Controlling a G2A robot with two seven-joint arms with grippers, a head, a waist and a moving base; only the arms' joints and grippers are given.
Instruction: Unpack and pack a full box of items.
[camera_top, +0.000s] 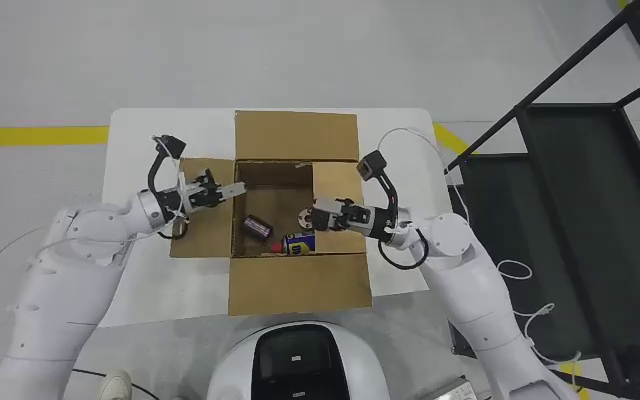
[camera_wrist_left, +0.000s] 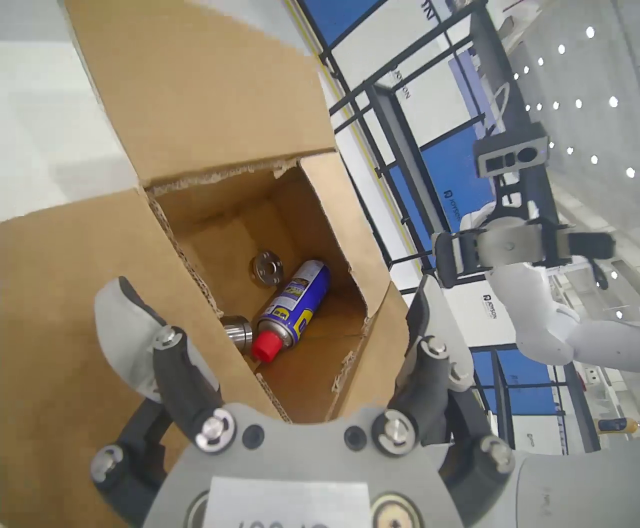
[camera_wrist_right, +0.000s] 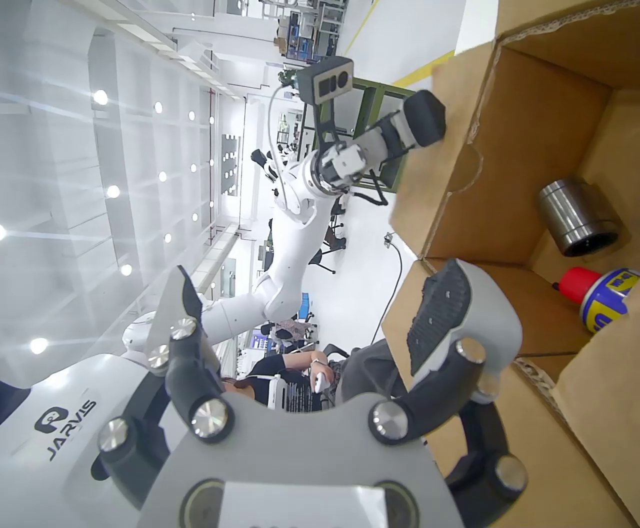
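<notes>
Close by right hand (camera_top: 314, 215), spray can (camera_top: 300, 242).

Bright overhead light, soft shadows

Box (camera_top: 270, 172) top partly open w/ 3 flaps (camera_top: 296, 134) out, right one folded in, free room over far floor, spray can (camera_top: 300, 243), cylinder (camera_top: 260, 227) & flange (camera_top: 304, 214) crowd near half

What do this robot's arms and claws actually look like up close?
The left arm and right arm are smooth, glossy white shells with rounded joints. The left claw and right claw each have two grey fingers with black ribbed pads, black links and silver bolts. A thin white cable loops near the right wrist.
</notes>
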